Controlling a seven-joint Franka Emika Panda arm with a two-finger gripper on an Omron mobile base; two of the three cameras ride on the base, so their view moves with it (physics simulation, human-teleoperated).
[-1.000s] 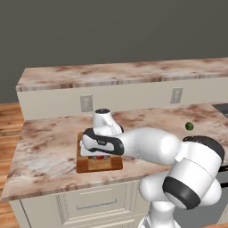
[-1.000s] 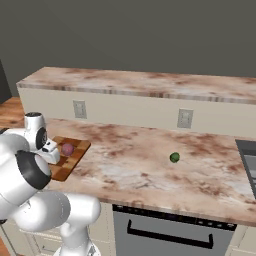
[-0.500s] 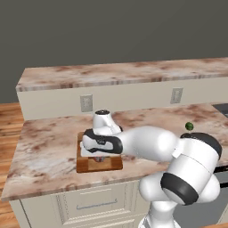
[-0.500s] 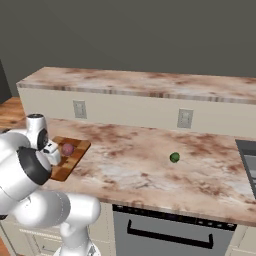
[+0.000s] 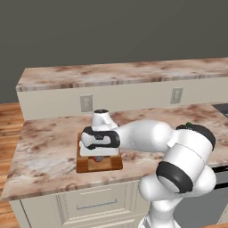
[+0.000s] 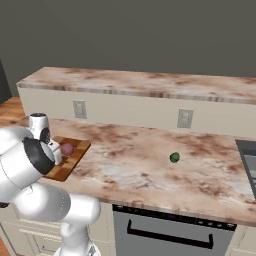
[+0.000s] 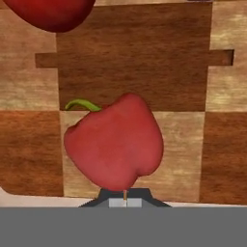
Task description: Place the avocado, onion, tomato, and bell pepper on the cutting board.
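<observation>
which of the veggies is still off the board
The avocado, the small dark green one alone on the counter. The pepper and onion lie on the board.

A lumpy red bell pepper (image 7: 114, 143) and a glossy red tomato (image 7: 48, 12) occupy the checkered wooden cutting board (image 7: 135, 58). Bare board lies between them. Marbled countertop (image 6: 135, 165) stretches open to the right, up to a small dark green avocado (image 6: 174, 157).

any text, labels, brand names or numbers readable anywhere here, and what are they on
None: no readable text in any view.
The cutting board, bell pepper, onion, avocado, counter, wall outlets and oven front carry no lettering, label or number.
</observation>
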